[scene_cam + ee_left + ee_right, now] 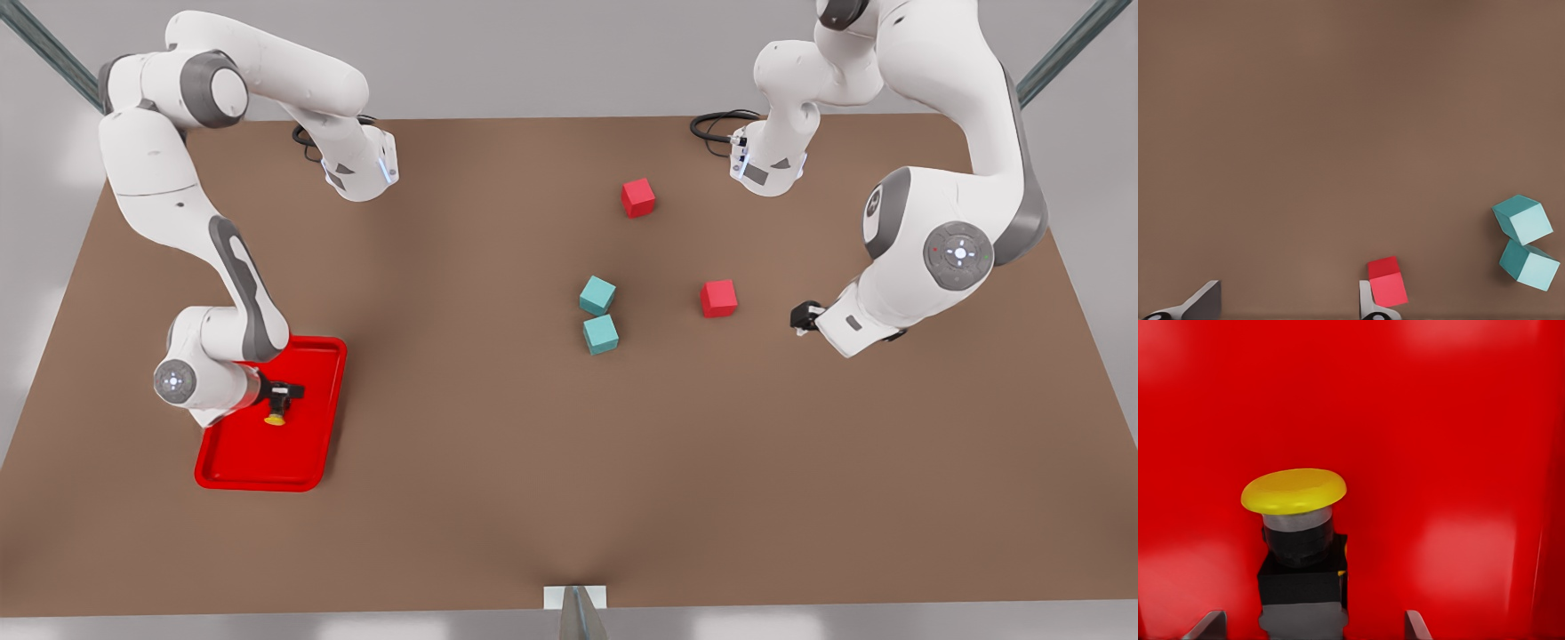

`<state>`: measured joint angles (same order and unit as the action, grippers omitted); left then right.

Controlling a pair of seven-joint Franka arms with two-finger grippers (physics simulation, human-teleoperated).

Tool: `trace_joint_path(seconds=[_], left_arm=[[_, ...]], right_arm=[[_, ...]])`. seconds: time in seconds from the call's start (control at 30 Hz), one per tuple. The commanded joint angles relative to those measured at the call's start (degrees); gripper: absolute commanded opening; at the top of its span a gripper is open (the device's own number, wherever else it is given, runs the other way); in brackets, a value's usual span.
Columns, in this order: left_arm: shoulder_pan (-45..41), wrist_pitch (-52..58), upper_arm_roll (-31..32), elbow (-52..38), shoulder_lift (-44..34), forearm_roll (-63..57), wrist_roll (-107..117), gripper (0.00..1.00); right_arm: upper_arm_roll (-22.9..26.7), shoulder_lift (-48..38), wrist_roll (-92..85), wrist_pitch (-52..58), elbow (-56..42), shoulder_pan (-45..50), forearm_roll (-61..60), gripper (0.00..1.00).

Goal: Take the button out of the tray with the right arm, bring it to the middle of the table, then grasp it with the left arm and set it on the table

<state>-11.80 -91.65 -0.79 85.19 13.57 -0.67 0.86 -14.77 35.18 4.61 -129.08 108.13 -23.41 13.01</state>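
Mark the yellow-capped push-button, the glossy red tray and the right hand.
Yellow-capped dark push-button (1293,490): right wrist view, on the round cap.
Glossy red rectangular tray (258,480): front view, on the near rim.
Right hand (283,393): front view, between the fingertips, above the button.

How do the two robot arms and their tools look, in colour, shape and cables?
Both arms are alike: glossy white rounded segments with grey joint sections and round grey caps showing small lights. The right arm ends in a small black tool, the left arm in the same black tool. A black cable loops at each base. In the wrist views the fingertips appear grey.
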Motion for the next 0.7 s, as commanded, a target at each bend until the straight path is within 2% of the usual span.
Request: trace_joint_path(seconds=[0.0,0.17,0.23,0.5,0.53,0.57,0.63,0.67], left_arm=[[-0.1,0.0,0.0,0.0,0.0,0.0,0.2,1.0],[-0.1,0.1,0.0,0.0,-0.1,0.0,0.1,1.0],[-0.1,0.1,0.0,0.0,-0.1,0.0,0.1,1.0],[-0.5,0.0,0.0,0.0,-0.1,0.0,0.2,1.0],[-0.5,0.1,0.0,0.0,-0.1,0.0,0.2,1.0],[-0.5,0.1,0.0,0.0,-0.1,0.0,0.2,1.0],[-0.5,0.0,0.0,0.0,-0.1,0.0,0.2,1.0],[-0.5,0.1,0.0,0.0,-0.1,0.0,0.2,1.0]], right_arm=[[0.0,-0.8,-11.0,-6.8,1.6,-0.4,-0.1,1.0],[0.0,-0.8,-9.3,-6.9,1.9,0.4,-0.3,1.0],[0.0,-0.8,-8.1,-11.3,1.7,0.6,-0.3,1.0],[0.0,-0.5,-7.0,-11.3,2.3,0.5,-0.5,0.98],[0.0,-0.5,-6.6,-11.2,2.3,0.6,-0.5,0.78],[0.0,-0.5,-6.5,-11.0,2.4,0.6,-0.5,0.63],[0.0,-0.5,-7.2,-10.7,2.3,0.5,-0.5,0.43],[0.0,-0.5,-7.6,-10.7,2.3,0.3,-0.4,0.42]])
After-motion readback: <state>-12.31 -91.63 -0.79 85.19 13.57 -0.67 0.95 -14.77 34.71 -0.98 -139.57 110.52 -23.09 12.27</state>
